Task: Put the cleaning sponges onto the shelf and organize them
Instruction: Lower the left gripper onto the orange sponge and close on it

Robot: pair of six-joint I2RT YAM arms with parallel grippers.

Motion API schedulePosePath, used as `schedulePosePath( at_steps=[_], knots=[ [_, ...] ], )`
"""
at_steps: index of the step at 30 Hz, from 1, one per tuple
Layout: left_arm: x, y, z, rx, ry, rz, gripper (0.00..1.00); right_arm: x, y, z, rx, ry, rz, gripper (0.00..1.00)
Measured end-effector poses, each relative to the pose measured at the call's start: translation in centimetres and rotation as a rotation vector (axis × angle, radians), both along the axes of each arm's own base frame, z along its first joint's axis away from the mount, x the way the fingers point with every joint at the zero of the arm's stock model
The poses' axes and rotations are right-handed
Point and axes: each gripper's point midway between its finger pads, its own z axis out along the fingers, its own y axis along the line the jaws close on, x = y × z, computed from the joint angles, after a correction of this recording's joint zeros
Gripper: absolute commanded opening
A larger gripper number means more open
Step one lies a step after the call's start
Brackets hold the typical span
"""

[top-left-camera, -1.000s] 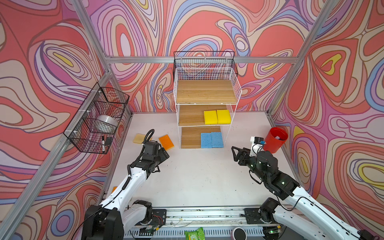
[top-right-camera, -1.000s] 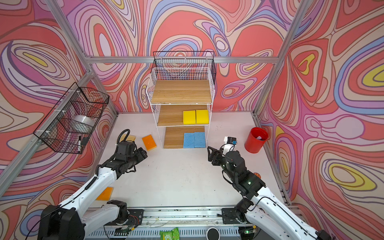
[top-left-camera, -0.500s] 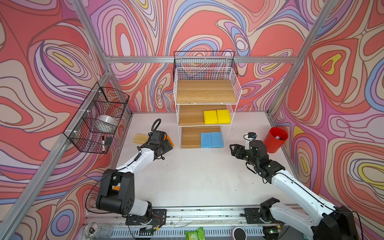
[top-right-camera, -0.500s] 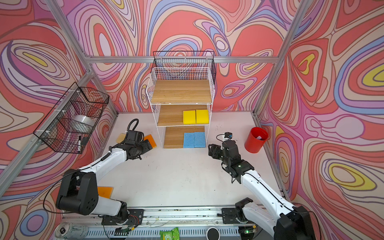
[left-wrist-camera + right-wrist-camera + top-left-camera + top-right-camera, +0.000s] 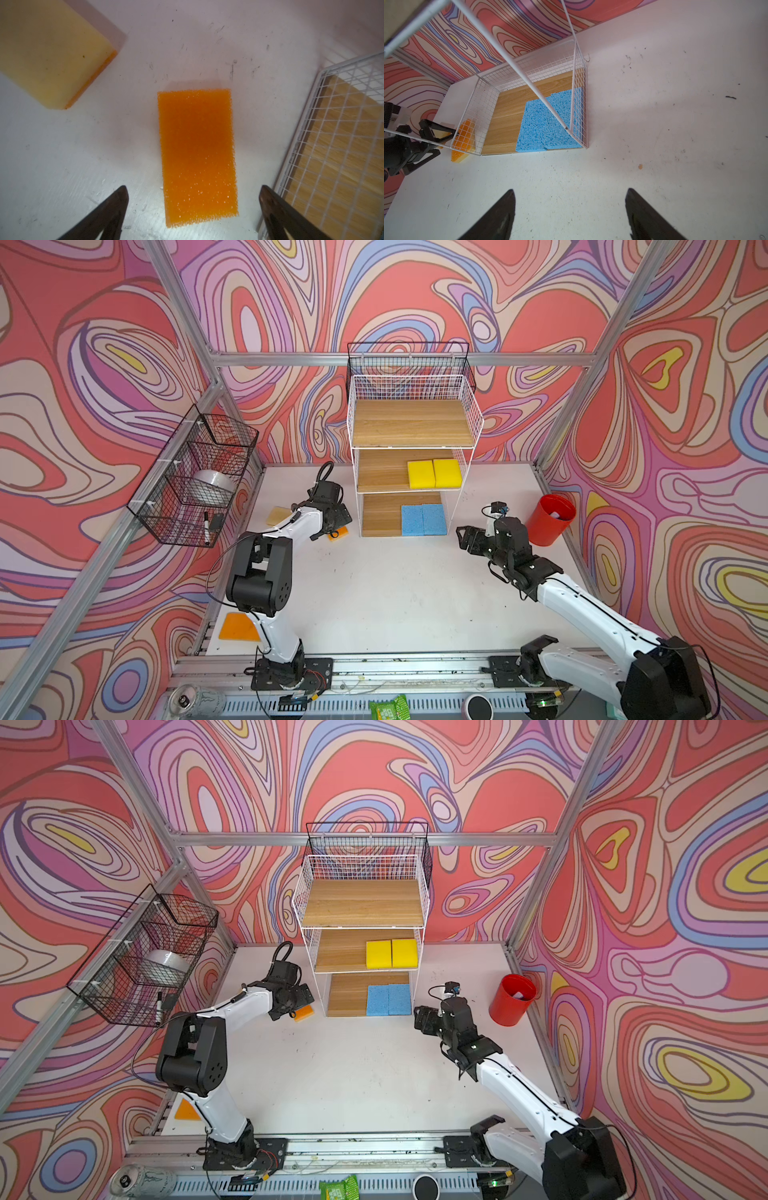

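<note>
Forward over the orange sponge (image 5: 197,153) the left gripper (image 5: 193,189) has been brought, jaws spread to straddle it for a grasp; it lies just beside the shelf (image 5: 411,423). The right gripper (image 5: 571,191) is held parted, empty.

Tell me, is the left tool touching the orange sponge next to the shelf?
Apart. In the left wrist view the left tool straddles the orange sponge, with bare table visible between each finger and it.
</note>
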Motion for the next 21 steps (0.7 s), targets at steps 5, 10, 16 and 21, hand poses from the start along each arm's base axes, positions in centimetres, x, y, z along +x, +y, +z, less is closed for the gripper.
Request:
schedulePosePath(
  at_steps=[5,10,16,21],
  knots=[
    [0.9,-0.2,-0.9,0.008,0.034,0.001,0.98,0.2,0.1,-0.5,-0.005,0.010,0.001,0.86],
    [1.5,0.0,-1.6,0.028,0.054,0.008,0.95,0.3,0.1,-0.6,-0.005,0.011,0.000,0.86],
    [2.2,0.5,-1.7,0.067,0.075,0.011,0.92,0.5,0.1,-0.3,0.000,-0.001,-0.001,0.86],
    [2.7,0.7,-2.1,0.094,0.089,0.014,0.90,0.6,0.2,-0.4,0.000,-0.001,-0.001,0.86]
  ],
)
